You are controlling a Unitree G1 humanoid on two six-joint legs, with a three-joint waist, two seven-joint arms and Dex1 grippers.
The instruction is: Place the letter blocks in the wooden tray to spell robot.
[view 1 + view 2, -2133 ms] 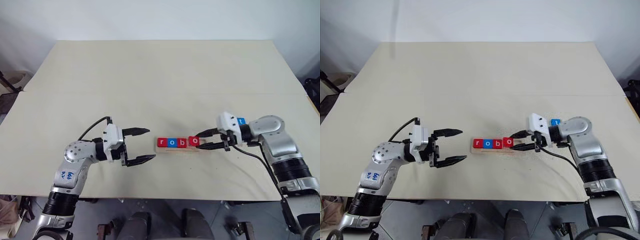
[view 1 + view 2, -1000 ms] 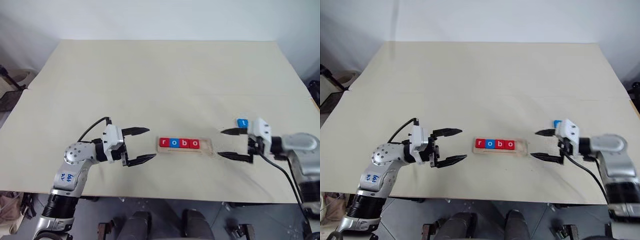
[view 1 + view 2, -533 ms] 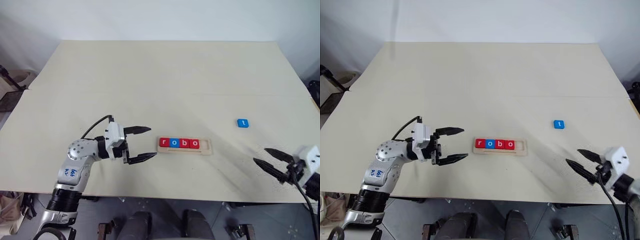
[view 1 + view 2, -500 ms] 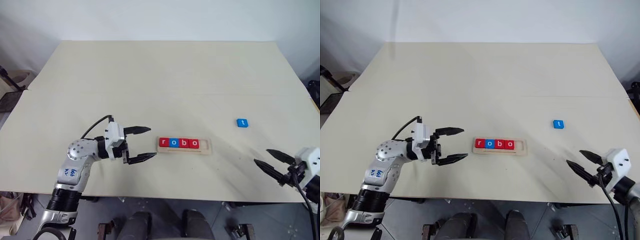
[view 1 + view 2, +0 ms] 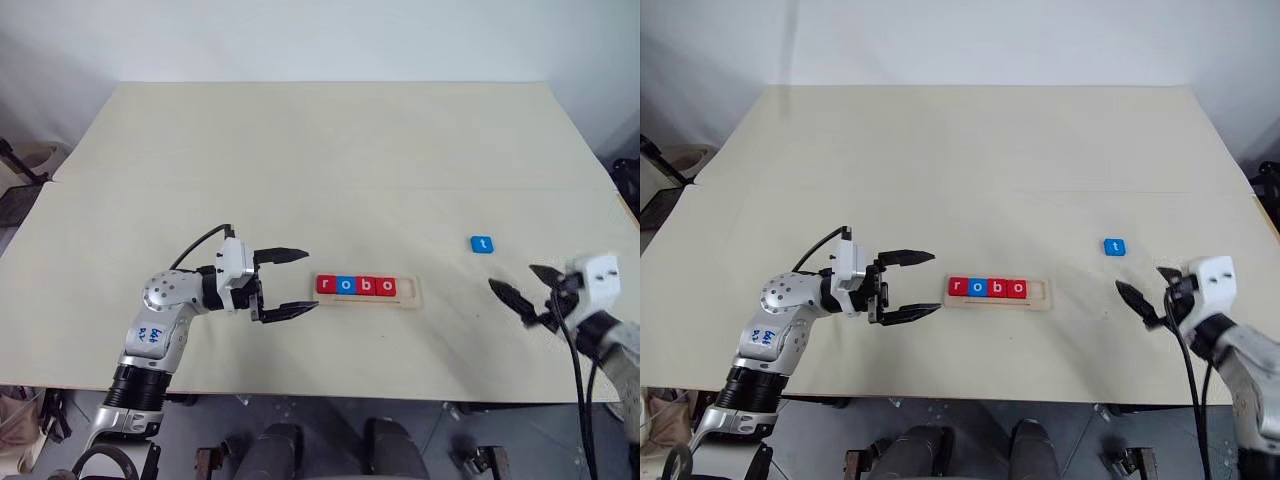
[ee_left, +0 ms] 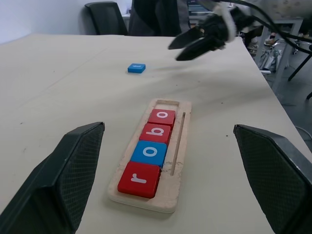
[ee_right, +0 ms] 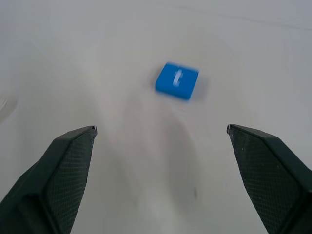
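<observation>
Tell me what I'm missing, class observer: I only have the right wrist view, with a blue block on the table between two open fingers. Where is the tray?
Observer: The wooden tray lies on the table, off to the robot's left of the blue t block.
Operator: What's in it?
Observer: Four letter blocks sit in a row, spelling r, o, b, o; the slot at the end nearer the t block is empty.
Operator: And the other arm?
Observer: The left gripper hangs open beside the tray's r end, holding nothing.
Operator: Is my gripper touching the block?
Observer: No. The right gripper is open and apart from it, nearer the robot.
</observation>
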